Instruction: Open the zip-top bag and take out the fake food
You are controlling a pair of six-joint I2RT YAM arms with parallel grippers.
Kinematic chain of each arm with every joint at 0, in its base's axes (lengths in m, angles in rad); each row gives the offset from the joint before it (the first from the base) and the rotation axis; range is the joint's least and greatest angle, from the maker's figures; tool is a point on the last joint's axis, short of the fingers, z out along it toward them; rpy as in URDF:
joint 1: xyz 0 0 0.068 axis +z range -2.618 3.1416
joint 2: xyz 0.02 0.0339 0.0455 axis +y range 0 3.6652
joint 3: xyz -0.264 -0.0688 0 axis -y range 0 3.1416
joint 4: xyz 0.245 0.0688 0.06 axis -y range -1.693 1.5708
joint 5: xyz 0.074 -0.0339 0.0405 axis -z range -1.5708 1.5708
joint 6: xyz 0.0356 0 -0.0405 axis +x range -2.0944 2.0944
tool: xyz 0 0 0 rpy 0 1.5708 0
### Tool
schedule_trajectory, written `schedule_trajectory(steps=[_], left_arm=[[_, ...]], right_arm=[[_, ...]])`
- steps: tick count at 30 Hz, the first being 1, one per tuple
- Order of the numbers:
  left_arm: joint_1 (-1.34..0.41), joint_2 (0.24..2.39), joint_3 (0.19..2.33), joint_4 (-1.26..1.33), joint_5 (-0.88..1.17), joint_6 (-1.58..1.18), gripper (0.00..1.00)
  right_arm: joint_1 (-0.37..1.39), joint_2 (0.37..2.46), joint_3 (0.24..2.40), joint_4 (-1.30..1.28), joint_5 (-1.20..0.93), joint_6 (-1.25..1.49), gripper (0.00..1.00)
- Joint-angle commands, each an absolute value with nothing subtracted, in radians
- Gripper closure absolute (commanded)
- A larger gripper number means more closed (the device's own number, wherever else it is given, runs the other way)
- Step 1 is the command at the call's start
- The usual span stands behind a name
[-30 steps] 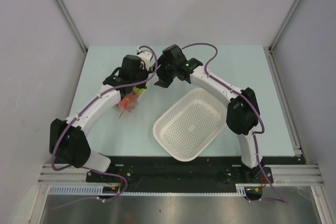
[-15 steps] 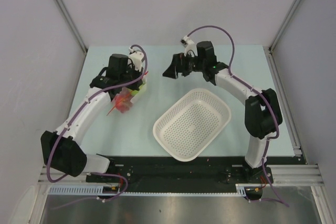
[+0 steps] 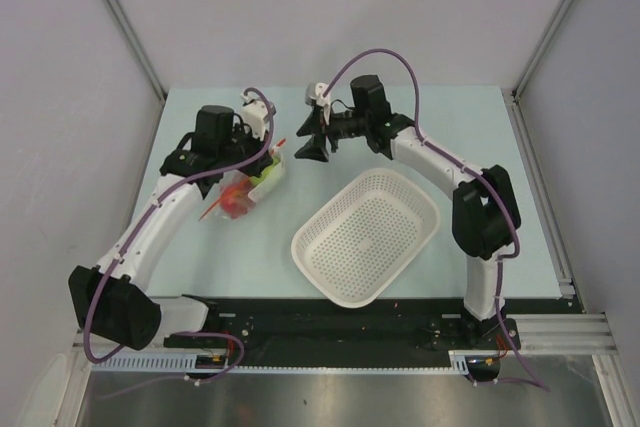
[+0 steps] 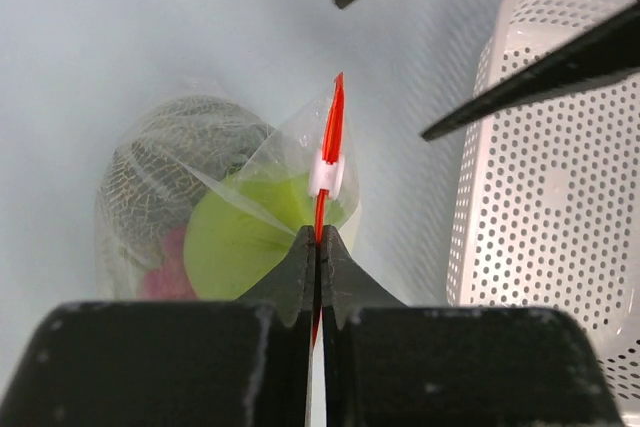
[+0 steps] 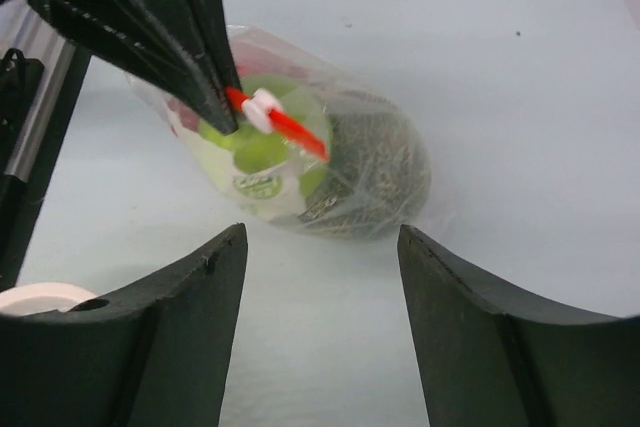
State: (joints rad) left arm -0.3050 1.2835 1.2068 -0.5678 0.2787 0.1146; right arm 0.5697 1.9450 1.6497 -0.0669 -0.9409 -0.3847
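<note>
Your left gripper clenched zip strip, anchoring zip-top bag mouth; right gripper, spread empty, faced white slider beside bag, probably for pull.

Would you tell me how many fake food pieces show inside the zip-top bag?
3: central green apple, netted piece beside it, red piece also beside it; more may be hidden.

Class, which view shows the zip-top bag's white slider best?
Right wrist: the slider shows side-on on the red strip of the zip-top bag. Left wrist sees it edge-on above the left hand; top view: too small to tell.
</note>
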Motion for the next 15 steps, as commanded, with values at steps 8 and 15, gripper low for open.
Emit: schedule_trajectory(steps=[8,15], left_arm=[[-0.301,1.232,1.175,-0.509,0.353,0.141,1.0],[-0.301,1.235,1.172,-0.5,0.359,0.144,1.0]], right_arm=[[0.62,2.074,1.868,-0.195,-1.002,-0.535,0.44],[0.626,2.083,1.879,-0.204,-1.026,-0.522,0.6]])
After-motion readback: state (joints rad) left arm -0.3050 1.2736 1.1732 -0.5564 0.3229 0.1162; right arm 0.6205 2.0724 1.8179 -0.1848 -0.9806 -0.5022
